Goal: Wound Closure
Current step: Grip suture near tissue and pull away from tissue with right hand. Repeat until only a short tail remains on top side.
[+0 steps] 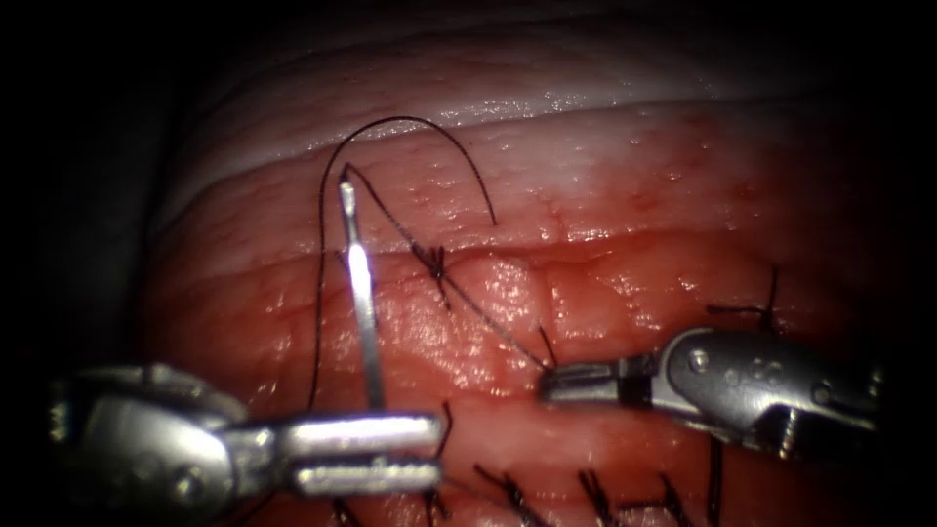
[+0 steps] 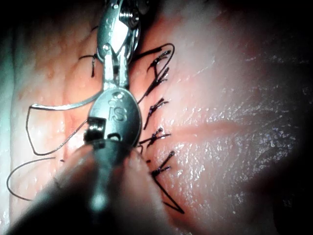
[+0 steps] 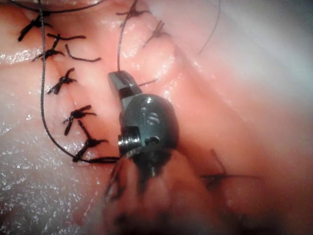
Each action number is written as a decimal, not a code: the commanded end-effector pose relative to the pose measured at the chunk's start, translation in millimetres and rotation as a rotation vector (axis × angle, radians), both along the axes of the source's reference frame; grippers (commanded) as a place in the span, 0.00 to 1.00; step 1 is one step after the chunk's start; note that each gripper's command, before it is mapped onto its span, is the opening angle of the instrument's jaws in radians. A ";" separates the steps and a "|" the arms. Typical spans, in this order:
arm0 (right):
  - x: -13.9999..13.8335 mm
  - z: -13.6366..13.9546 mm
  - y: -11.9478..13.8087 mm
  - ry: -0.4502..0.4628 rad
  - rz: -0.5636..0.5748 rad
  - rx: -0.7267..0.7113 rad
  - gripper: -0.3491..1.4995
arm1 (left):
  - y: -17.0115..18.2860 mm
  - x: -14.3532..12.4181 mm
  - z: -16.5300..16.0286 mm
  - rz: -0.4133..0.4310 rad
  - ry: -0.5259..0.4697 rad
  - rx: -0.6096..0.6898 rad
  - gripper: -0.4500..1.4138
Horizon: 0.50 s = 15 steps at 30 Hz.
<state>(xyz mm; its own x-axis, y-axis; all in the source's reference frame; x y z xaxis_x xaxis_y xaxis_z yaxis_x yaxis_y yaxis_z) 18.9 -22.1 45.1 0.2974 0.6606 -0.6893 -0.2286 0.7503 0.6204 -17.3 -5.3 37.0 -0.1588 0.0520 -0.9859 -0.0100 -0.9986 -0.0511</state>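
Now I see the tissue (image 1: 605, 176), a broad pink-red slab, with the cut (image 1: 547, 256) running left to right across the middle of the endoscope view. A row of dark knots (image 1: 508, 493) lies along the near edge, and more knots sit along the cut.

My left tool (image 1: 366, 451) comes in from the near left. Its jaws are clamped on the needle (image 1: 361, 293), gripping it at one end. From there the needle stands up and away over the tissue, with its far end free in the air and not in the tissue. In the left wrist view the left tool (image 2: 111, 73) shows from behind, with the needle (image 2: 63, 105) reaching out sideways from its jaws.

My right tool (image 1: 576, 384) comes in from the near right. Its jaws are together on the thread (image 1: 488, 317), which runs taut from them over a knot on the cut up to the needle's far end. A loose loop arcs over the far tissue. In the right wrist view the right tool (image 3: 120, 83) rests low over the tissue, the thread (image 3: 43, 88) curving past the knots beside it.
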 end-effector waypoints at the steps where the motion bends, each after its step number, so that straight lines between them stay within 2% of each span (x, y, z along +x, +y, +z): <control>1: 1.0 -1.4 -1.7 0.009 -0.016 0.003 0.00 | -0.4 -0.8 0.3 0.021 -0.009 0.014 0.00; 3: 1.2 -2.4 -2.5 0.014 -0.024 0.003 0.00 | -0.7 -1.0 0.2 0.032 -0.013 0.019 0.00; 7: 2.8 -8.0 -5.7 0.039 -0.050 0.003 0.00 | -1.6 -1.0 -1.0 0.065 -0.028 0.021 0.00; 10: 3.7 -8.8 -6.0 0.039 -0.055 -0.007 0.00 | -1.6 -0.9 -1.1 0.065 -0.027 0.021 0.00; 11: 4.9 -9.1 -5.1 0.042 -0.074 -0.142 0.34 | -1.4 -0.5 -1.0 0.055 -0.008 0.020 0.00; 12: 5.2 -8.7 -3.8 0.063 -0.059 -0.260 0.77 | -1.2 0.2 -1.0 0.045 0.011 0.020 0.00; 13: 5.2 -8.7 -3.8 0.063 -0.059 -0.260 0.77 | -1.2 0.2 -1.0 0.045 0.011 0.020 0.00; 15: 5.2 -8.0 -2.0 0.074 -0.034 -0.336 0.94 | -0.8 1.1 -1.1 0.037 0.029 0.023 0.00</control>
